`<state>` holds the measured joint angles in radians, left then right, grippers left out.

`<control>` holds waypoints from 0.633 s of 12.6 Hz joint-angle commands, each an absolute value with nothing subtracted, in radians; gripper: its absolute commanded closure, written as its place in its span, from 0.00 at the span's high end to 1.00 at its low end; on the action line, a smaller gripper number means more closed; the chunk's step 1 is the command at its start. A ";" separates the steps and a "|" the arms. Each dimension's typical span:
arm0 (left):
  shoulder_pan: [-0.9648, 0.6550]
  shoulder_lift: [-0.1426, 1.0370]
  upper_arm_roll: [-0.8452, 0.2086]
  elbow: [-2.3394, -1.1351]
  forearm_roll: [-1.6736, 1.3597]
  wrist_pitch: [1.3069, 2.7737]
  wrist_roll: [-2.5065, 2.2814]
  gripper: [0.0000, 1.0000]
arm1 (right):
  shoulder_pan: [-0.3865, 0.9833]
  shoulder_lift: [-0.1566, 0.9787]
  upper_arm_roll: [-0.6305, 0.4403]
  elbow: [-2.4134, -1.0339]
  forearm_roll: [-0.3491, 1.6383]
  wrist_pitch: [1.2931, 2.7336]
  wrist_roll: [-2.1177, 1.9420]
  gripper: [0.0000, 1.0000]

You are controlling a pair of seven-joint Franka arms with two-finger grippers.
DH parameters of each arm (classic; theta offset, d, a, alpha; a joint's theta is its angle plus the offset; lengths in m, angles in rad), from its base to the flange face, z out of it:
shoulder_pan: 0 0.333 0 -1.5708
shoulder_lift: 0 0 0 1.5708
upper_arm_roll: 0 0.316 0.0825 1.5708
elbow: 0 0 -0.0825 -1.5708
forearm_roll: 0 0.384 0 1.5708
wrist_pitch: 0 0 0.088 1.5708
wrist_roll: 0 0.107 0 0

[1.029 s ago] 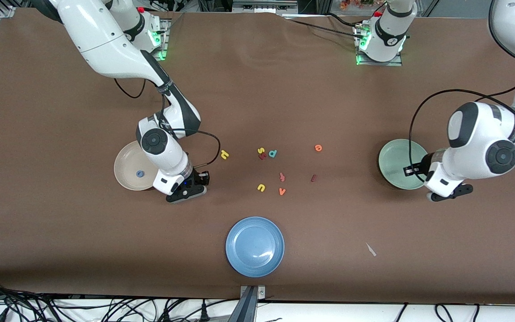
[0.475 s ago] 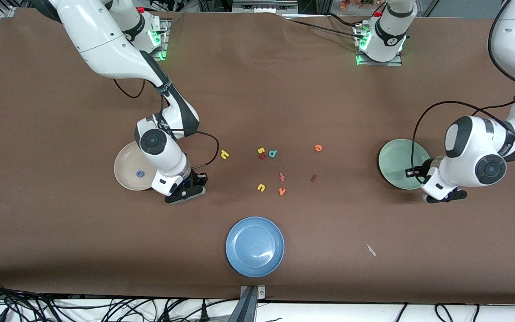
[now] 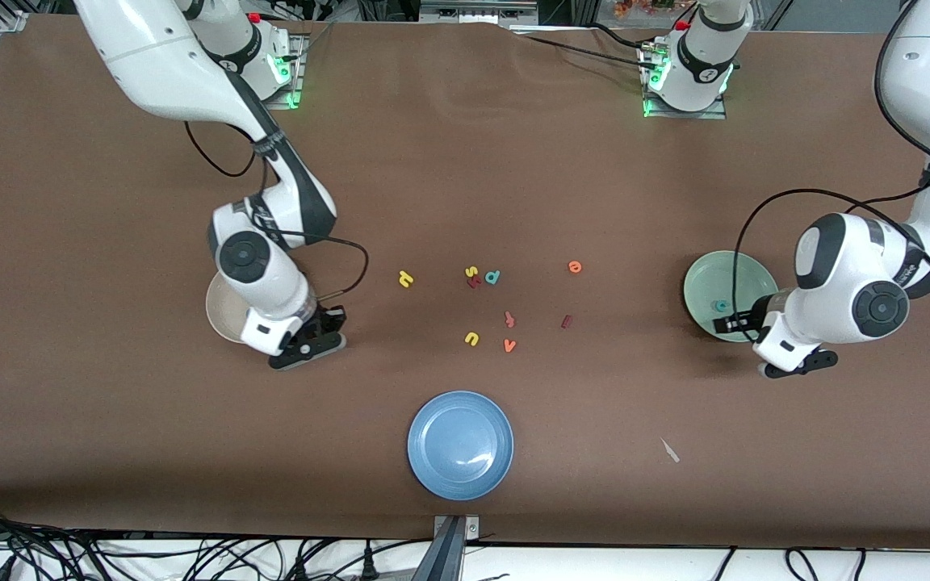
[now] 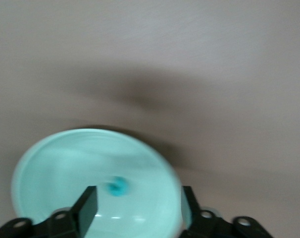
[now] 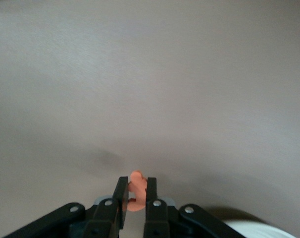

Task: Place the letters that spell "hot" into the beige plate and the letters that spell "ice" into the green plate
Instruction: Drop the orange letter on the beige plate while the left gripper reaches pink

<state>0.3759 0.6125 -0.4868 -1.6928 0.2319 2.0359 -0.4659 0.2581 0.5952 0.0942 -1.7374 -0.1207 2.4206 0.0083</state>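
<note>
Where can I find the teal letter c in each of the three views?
Front view: teal c lies in the green plate, beside the left gripper.
Left wrist view: teal c lies in the plate, just above the open fingers.
Right wrist view: not in it.
Shared landmark: the green plate.

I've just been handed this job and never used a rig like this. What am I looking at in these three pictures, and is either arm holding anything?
Two white robot arms work at a brown table. The front view looks down from across the table; the other two come from cameras on each wrist.

The right gripper is shut on an orange t, beside the beige plate. The left gripper hangs open over the green plate, where a teal c lies.

Loose foam letters lie mid-table, among them a yellow h, an orange e and a dark red i. A blue plate sits nearer the front camera.
</note>
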 commanded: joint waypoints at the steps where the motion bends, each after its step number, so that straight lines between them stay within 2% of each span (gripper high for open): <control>1: 0.241 0.615 -0.477 -1.645 0.178 2.026 -0.656 1.00 | 0.197 0.444 0.103 -1.903 -0.123 2.404 -0.086 0.13; 2: 0.189 0.632 -0.477 -1.626 0.178 2.043 -0.714 1.00 | 0.177 0.399 0.101 -1.955 -0.123 2.404 -0.109 0.14; 3: 0.137 0.656 -0.477 -1.603 0.178 2.083 -0.756 1.00 | 0.163 0.353 0.101 -2.023 -0.121 2.404 -0.115 0.19; 5: 0.062 0.702 -0.474 -1.594 0.195 2.185 -0.822 0.99 | 0.137 0.296 0.101 -2.127 -0.118 2.416 -0.107 0.70; 6: 0.025 0.709 -0.468 -1.603 0.192 2.248 -0.837 0.97 | 0.130 0.279 0.101 -2.156 -0.115 2.418 -0.100 0.80; 8: -0.007 0.733 -0.460 -1.603 0.196 2.273 -0.857 0.87 | 0.132 0.273 0.103 -2.164 -0.114 2.416 -0.080 0.82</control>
<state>0.0192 0.6999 -0.4785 -1.6366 0.1928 2.2608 -0.8465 0.1401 0.3183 0.0918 -2.1150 -0.1203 2.4013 -0.0927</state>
